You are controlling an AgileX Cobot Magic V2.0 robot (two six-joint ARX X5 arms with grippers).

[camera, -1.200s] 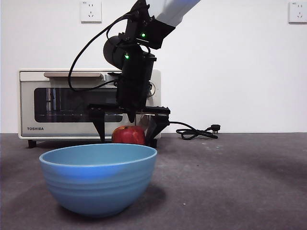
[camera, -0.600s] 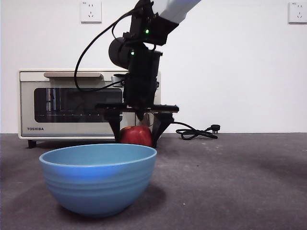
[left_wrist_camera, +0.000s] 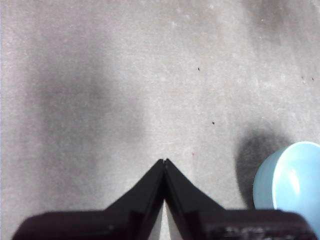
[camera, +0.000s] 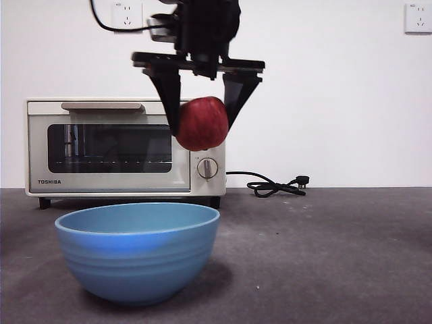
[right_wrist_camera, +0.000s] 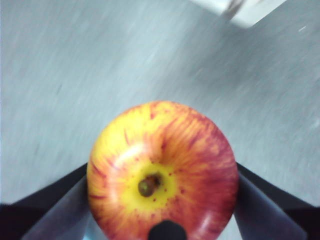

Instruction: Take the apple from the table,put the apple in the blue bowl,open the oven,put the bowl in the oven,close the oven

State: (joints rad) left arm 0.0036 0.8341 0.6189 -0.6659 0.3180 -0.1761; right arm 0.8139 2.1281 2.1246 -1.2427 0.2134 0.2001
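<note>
The right pincer (camera: 201, 121) grips the apple (camera: 202, 123) between its two jaws, holding it in the air above the table (camera: 324, 256), in front of the oven (camera: 121, 145) and above the far rim of the blue bowl (camera: 138, 250). The left pincer (left_wrist_camera: 165, 161) is closed on nothing, hanging over bare table beside the bowl.

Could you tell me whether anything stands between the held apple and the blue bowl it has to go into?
Nothing visible does. The right gripper holds the apple in the air in front of the oven. The blue bowl stands open and empty on the table, lower and nearer the camera.
</note>
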